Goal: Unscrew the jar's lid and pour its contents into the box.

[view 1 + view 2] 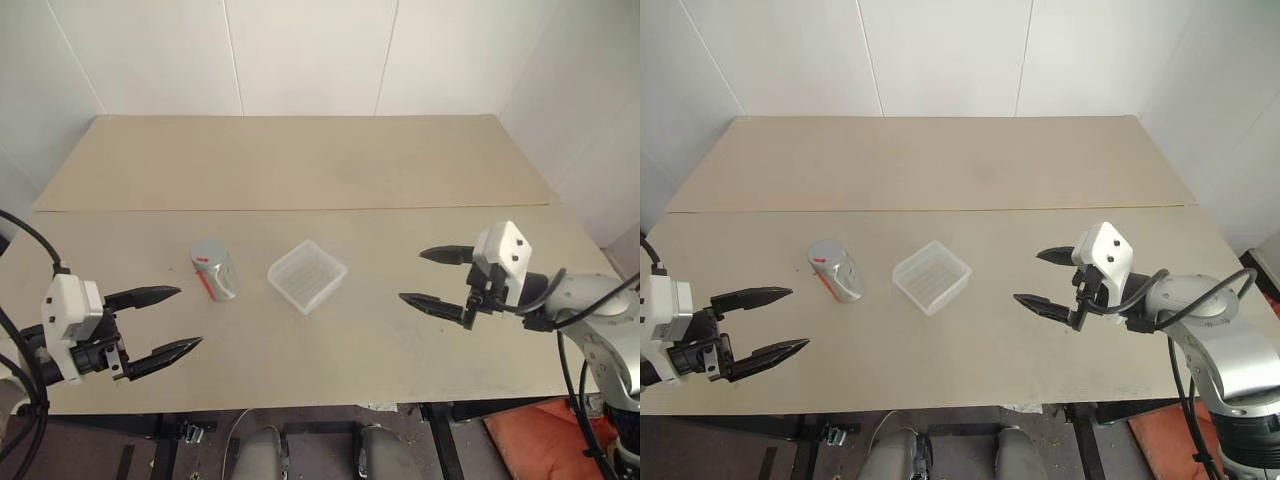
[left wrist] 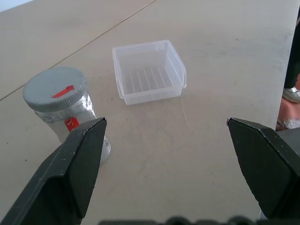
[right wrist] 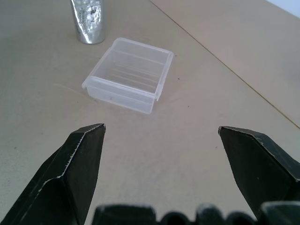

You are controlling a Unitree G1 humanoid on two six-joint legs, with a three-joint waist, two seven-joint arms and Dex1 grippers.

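The jar stands upright on the table, left of centre, with a red mark on its side. Its grey lid with a small red mark is on top. The contents are hidden behind the jar's silvery wall. The box, a shallow translucent tub with a ribbed bottom, sits just right of the jar and is empty. My left gripper hovers open near the table's front left, short of the jar. My right gripper hovers open to the right of the box, pointing toward it.
The tan table has a seam running across its middle and white walls behind it. An orange object lies on the floor beyond the table's front right corner.
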